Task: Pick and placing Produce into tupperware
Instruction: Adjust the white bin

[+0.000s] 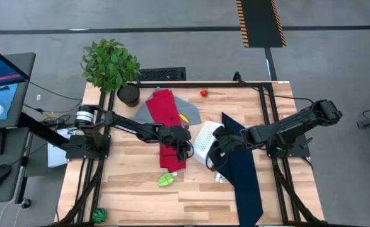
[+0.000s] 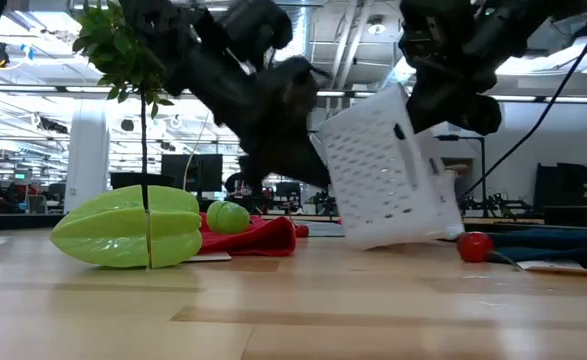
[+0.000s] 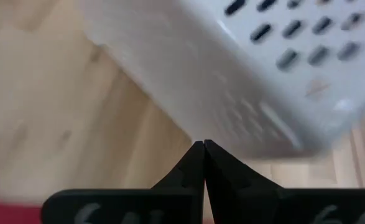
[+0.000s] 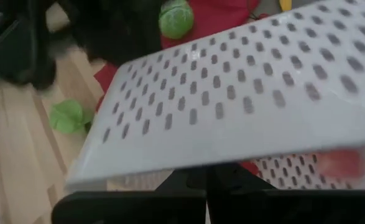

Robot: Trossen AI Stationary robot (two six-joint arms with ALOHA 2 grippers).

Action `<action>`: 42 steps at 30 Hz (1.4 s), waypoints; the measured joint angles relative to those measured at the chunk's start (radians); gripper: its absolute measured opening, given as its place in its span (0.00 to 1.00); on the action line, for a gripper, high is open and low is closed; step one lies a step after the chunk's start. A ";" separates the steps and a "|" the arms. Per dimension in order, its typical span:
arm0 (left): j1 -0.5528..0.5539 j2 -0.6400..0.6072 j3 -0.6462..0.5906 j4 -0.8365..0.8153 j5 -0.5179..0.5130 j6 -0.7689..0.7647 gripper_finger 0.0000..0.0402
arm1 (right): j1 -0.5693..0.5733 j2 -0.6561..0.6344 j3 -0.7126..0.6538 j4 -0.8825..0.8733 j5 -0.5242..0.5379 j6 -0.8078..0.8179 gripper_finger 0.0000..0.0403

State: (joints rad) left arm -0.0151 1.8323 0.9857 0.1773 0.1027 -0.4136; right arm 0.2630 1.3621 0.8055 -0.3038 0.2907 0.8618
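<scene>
Our right gripper (image 1: 215, 151) is pinched onto the near wall of the white tub (image 1: 205, 140), holding it tipped up on edge near the middle of the table (image 1: 140, 195), so that in the low view its perforated base (image 2: 393, 165) faces the camera and only one lower corner comes close to the wood. Our left gripper (image 1: 186, 150) sits just beside the tub's other side with its fingers (image 3: 198, 165) pressed together on nothing, the tips close under the tub's white wall. The tub is rectangular, with rounded corners, low walls and rows of small slots across the bottom; we can see partly into it in the right wrist view, where red pieces show blurred against the slotted inside, and we cannot tell what they are. Around the tub, a green star fruit (image 1: 166, 180) lies on bare wood near the front, a small green round piece (image 2: 227, 217) rests on the red cloth (image 1: 166, 116), a yellow piece (image 1: 184, 118) lies at that cloth's edge, and a red piece (image 1: 204, 93) sits near the far rail. The navy cloth (image 1: 242, 176) runs under our right arm toward the front edge. A potted plant (image 1: 112, 66) stands at the far left corner, and a green ball (image 1: 99, 215) lies at the front left, partly cut off by the frame.
</scene>
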 joint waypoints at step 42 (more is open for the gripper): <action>-0.469 -0.313 0.069 -0.509 -0.706 -0.099 0.00 | 0.007 0.181 0.090 -0.096 -0.130 0.038 0.03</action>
State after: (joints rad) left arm -0.4840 1.5189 1.0546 -0.3316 -0.6036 -0.5129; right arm 0.2704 1.5427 0.8951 -0.3998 0.1612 0.8996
